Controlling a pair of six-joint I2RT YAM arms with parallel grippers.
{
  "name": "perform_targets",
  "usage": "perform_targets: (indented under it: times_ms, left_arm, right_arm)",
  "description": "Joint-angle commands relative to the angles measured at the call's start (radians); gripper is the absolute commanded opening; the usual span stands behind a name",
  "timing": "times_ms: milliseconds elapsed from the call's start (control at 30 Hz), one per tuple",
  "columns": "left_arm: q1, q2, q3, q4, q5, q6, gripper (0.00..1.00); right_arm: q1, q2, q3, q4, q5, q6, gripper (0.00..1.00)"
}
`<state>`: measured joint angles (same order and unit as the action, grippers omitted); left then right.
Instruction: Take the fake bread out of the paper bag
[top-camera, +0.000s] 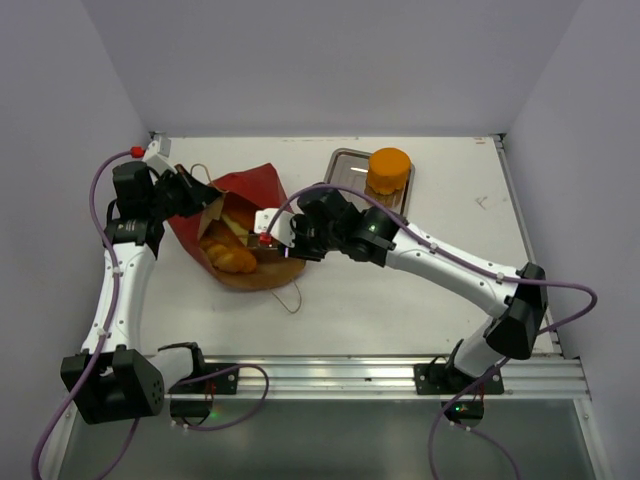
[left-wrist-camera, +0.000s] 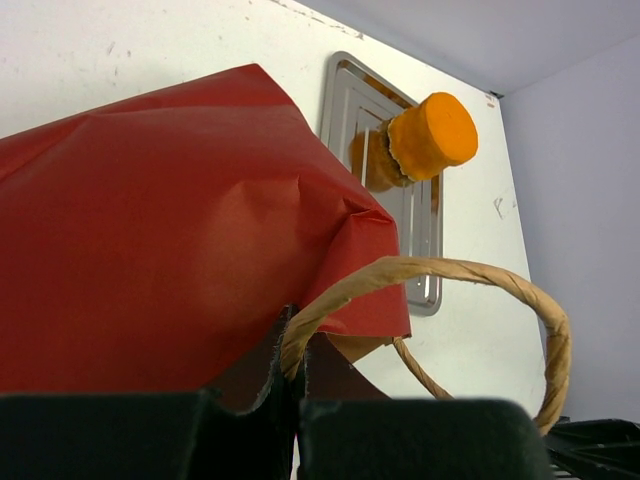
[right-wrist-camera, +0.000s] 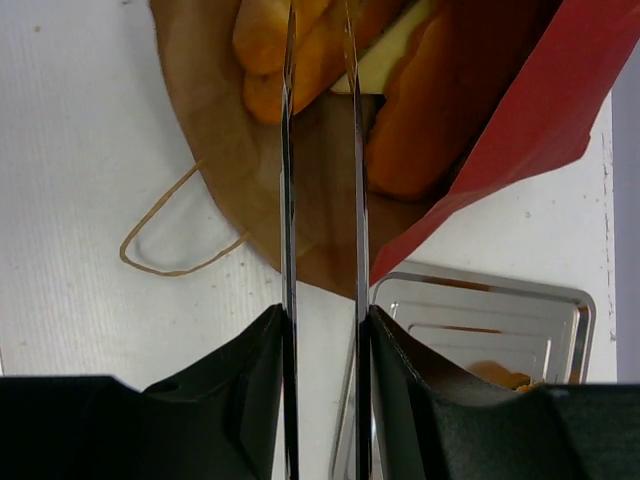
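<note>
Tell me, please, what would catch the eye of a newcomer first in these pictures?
A red paper bag lies open on the left part of the table, its rim pinched by the left claw, with golden fake bread showing inside. The right claw points into its mouth, fingers slightly apart. Behind, a round orange bun stands on a metal tray.

1. A flat white table top (top-camera: 400, 320) fills the middle, lightly scuffed toward the far right.
2. Plain pale grey panels enclose it: left wall (top-camera: 50, 100), far wall (top-camera: 330, 60), right wall (top-camera: 590, 100).
3. A silver metal rail (top-camera: 350, 375) runs along the near edge.
4. Nearer than that lies a dim grey surface (top-camera: 330, 440), possibly floor.
</note>
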<state>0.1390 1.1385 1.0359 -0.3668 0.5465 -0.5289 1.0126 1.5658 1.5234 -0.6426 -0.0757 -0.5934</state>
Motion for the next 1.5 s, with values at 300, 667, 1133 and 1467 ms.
perform_targets:
  times_ms: [300, 667, 1133, 1467]
  left_arm:
    - [0.007, -0.006, 0.035, -0.034, 0.009, 0.020, 0.00]
    - [0.007, -0.020, 0.018, -0.021, 0.023, 0.021, 0.00]
    - [0.007, -0.031, 0.003, -0.018, 0.026, 0.021, 0.00]
    - [0.005, -0.034, -0.005, -0.011, 0.027, 0.014, 0.00]
  right_arm:
    - [0.083, 0.057, 0.063, 0.018, 0.060, -0.023, 0.43]
    - [0.092, 0.141, 0.070, 0.008, 0.099, 0.040, 0.43]
    - [0.090, 0.209, 0.115, -0.009, 0.116, 0.086, 0.47]
    - [0.086, 0.183, 0.112, 0.007, 0.131, 0.113, 0.47]
